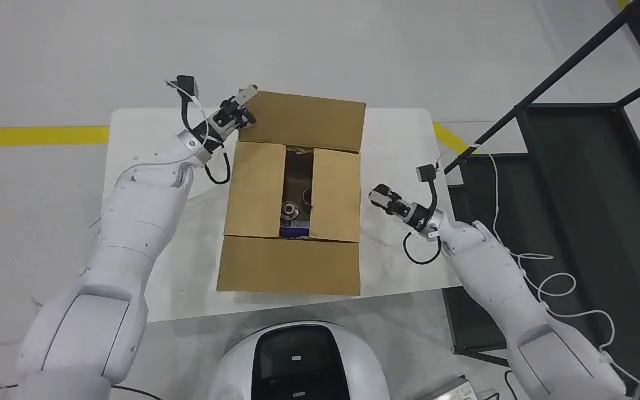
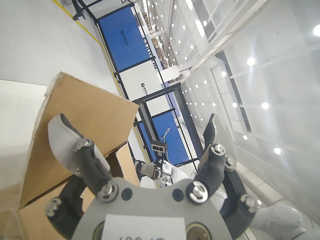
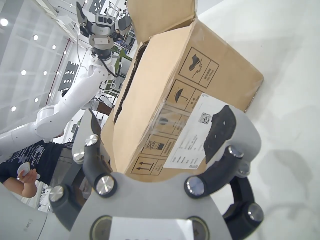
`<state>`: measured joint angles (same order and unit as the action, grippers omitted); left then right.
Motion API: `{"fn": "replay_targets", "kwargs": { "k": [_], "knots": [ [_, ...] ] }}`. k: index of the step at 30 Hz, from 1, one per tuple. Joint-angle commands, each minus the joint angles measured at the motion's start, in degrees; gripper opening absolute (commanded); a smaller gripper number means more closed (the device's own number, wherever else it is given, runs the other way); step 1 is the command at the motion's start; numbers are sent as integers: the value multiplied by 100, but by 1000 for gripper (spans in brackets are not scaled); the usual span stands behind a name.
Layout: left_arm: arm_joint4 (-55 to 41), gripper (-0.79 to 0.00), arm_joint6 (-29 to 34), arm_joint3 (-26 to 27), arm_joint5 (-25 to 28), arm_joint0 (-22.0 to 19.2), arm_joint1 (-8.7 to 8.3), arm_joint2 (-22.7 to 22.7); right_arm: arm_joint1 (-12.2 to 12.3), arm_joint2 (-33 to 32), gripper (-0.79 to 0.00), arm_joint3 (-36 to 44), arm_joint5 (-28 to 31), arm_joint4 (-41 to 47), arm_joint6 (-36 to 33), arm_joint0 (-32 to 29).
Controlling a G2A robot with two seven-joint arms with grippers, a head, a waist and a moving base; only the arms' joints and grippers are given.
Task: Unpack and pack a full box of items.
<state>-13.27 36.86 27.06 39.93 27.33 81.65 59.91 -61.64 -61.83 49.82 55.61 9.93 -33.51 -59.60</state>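
A brown cardboard box [image 1: 290, 190] stands in the middle of the white table [image 1: 400, 130], its side flaps nearly shut with a narrow gap showing dark items [image 1: 297, 205] inside. Its far flap [image 1: 305, 120] and near flap [image 1: 290, 265] lie opened outward. My left gripper [image 1: 240, 110] is open at the box's far left corner, beside the far flap [image 2: 82, 116]. My right gripper [image 1: 382, 197] is open just off the box's right side wall [image 3: 190, 86], which carries printed symbols and a white label [image 3: 192, 136].
A dark metal frame [image 1: 560, 90] and grey platform stand to the right of the table. A yellow floor line [image 1: 50, 134] runs off to the left. A person's arm [image 3: 22, 176] shows behind the box in the right wrist view.
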Motion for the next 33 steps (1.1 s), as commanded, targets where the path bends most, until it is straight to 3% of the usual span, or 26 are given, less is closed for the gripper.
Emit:
{"fn": "replay_targets", "kwargs": {
  "k": [1, 7, 15, 28, 33],
  "knots": [
    [110, 0, -108, -316, -31, -128, 79, -117, 86, -181, 0, 327, -144, -46, -39, -257],
    [396, 0, -290, -1036, -117, -392, 217, -293, 307, -720, 0, 1239, -634, -248, -48, -1002],
    [521, 0, -89, -1484, -303, -559, 166, -249, 444, -1177, 0, 2061, -1057, -255, 4, -1678],
    [434, 0, 672, -1458, -374, -472, -36, -50, 456, -1273, 0, 2514, -1241, -275, 3, -1895],
    [524, 0, -103, -1360, 41, -464, -125, 53, 470, -1343, 0, 2747, -1200, -313, -28, -1985]
  ]
}}
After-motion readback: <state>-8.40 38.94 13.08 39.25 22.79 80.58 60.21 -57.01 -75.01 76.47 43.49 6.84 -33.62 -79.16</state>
